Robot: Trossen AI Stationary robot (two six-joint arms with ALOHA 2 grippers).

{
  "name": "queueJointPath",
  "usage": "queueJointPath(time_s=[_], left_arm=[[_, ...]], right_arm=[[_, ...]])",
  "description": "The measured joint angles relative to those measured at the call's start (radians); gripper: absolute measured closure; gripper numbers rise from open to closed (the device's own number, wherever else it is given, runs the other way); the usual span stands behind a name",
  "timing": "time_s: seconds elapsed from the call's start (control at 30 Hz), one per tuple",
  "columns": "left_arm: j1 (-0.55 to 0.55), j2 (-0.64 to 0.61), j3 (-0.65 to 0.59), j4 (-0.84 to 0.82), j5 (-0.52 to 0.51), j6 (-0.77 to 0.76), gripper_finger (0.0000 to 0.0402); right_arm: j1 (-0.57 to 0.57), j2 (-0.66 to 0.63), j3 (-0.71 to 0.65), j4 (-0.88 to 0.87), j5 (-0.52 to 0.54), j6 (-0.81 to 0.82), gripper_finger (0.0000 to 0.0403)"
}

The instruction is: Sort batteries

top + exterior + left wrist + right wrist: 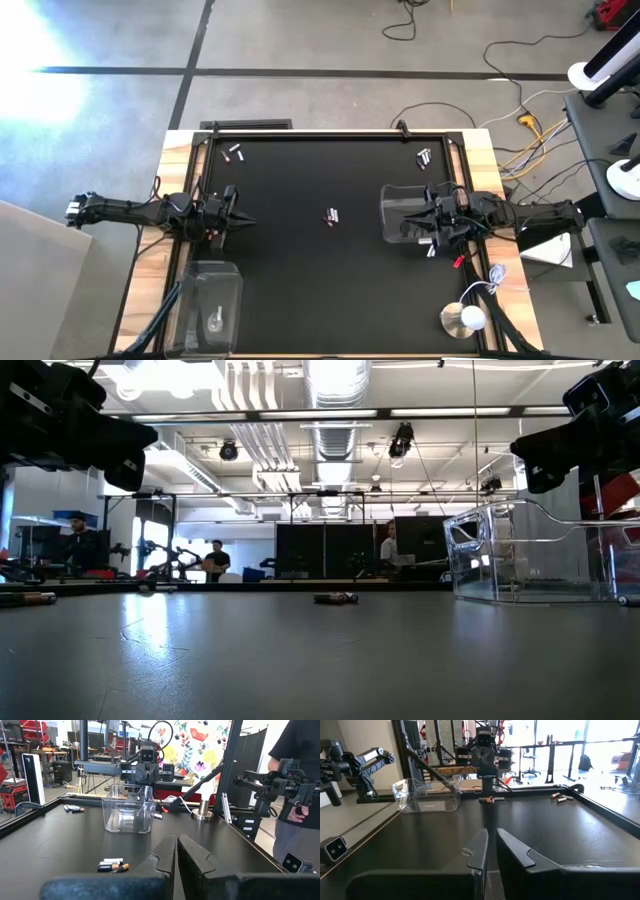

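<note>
The black table (320, 290) takes up the middle of the high view, with one arm reaching in from each side. Two clear bins stand on it: one (408, 214) directly under the right gripper (425, 222), the other (212, 308) at the near left corner, beside and behind the left gripper (240, 218). Only the high view shows that second bin held a small pale item; the low view shows just the right-hand bin (520, 552).

Both grippers hover above the table, fingers pressed together and holding nothing. The left wrist view shows the left fingers (165, 857) closed, and the right wrist view shows the right fingers (480, 850) almost touching.

The batteries lie in small clusters. A middle group (331, 215) sits between the two grippers; the left wrist view shows it (113, 865) as silvery-white and dark copper-tipped cylinders lying side by side, just ahead of the left fingers. Another group (235, 153) lies at the far left corner, one (424, 157) at the far right, and a few (445, 255) just beside the right gripper. A person stands at the table's edge in the left wrist view.
</note>
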Motion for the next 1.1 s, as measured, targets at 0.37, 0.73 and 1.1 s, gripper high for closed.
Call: queueJointPath(time_s=[0.37, 0.73, 1.1], left_arm=[[0.0, 0.0, 0.0, 0.0, 0.0, 0.0, 0.04], [0.0, 0.0, 0.0, 0.0, 0.0, 0.0, 0.04], [0.0, 0.001, 0.0, 0.001, 0.0, 0.0, 0.04]], right_arm=[[0.0, 0.0, 0.0, 0.0, 0.0, 0.0, 0.0374], [-0.002, 0.008, 0.0, 0.129, 0.119, 0.459, 0.0374], [-0.002, 0.385, 0.443, -0.559, 0.393, 0.824, 0.0374]])
